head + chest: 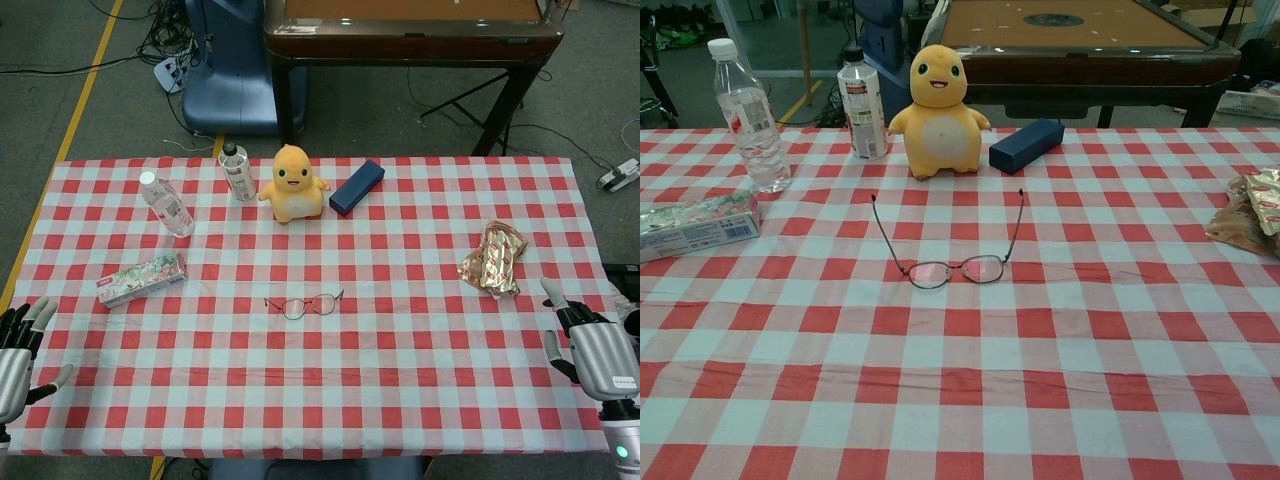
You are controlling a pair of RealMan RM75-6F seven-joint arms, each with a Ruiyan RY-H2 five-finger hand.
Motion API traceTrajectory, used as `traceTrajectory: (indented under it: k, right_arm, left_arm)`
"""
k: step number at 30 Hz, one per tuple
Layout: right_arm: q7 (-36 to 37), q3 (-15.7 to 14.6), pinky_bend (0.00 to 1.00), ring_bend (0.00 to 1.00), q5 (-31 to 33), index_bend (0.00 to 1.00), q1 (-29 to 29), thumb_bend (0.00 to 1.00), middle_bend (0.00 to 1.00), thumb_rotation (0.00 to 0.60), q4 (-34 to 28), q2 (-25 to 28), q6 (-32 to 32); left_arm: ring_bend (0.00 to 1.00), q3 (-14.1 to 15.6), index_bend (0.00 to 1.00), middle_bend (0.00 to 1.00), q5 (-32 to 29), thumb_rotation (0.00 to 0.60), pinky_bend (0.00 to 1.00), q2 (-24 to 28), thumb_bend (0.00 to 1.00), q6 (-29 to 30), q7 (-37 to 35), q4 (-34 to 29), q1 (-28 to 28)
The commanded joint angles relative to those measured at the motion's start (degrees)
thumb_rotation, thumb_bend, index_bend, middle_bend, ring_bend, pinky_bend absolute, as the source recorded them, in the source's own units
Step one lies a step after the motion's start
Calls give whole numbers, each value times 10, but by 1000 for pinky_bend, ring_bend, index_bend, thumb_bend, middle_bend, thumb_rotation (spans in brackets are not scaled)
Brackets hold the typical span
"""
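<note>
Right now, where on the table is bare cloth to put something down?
The wide strip between the glasses and the near edge, from left hand to right hand, is bare. So is the cloth between glasses and snack bag. The stretch from the left to the far centre is crowded: two bottles, yellow plush toy, blue case, toothpaste box.

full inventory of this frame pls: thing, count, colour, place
glasses: 1, thin dark wire frame, table centre, arms unfolded
plush toy: 1, yellow-orange, far centre, upright
case: 1, dark blue, just right of the plush toy
clear bottle: 1, white cap, far left
labelled bottle: 1, dark cap, left of the plush toy
box: 1, patterned white and green, lying at left
foil packet: 1, gold and brown, right side
tablecloth: 1, red-white check, covers the table
wooden table: 1, brown, behind
left hand: 1, grey, near-left edge, holds nothing
right hand: 1, grey, near-right edge, holds nothing
</note>
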Motion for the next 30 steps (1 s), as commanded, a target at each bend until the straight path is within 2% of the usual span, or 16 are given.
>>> traceTrajectory:
  k: [1,12,20,22,26,30]
  right_arm:
    - [0,0,523,298,0,0,0,539,312,600,0,0,0]
    - [-1,0,523,298,1,0,4,539,312,600,1,-2,-8]
    - [-11,2,523,312,-9,0,27,539,337,600,-6,-11,-38]
    - [-15,4,523,350,-13,0,37,539,380,600,-9,-15,-49]
    - [-23,13,528,491,-16,0,64,547,510,600,-13,-30,-77]
    - [-29,23,665,655,-17,0,93,631,638,600,-10,-52,-106]
  left_arm:
    - [20,0,0,0,0,600,0,0,260,0,0,0,0]
    - [20,1,0,0,-2,600,0,0,260,1,-1,1,2]
    - [20,1,0,0,-4,600,0,2,260,4,-7,4,5]
    - [20,1,0,0,-4,600,0,2,260,4,-8,5,5]
    - [19,1,0,0,-3,600,0,2,260,6,-10,6,6]
    - [19,1,0,0,-4,600,0,2,260,6,-12,7,8]
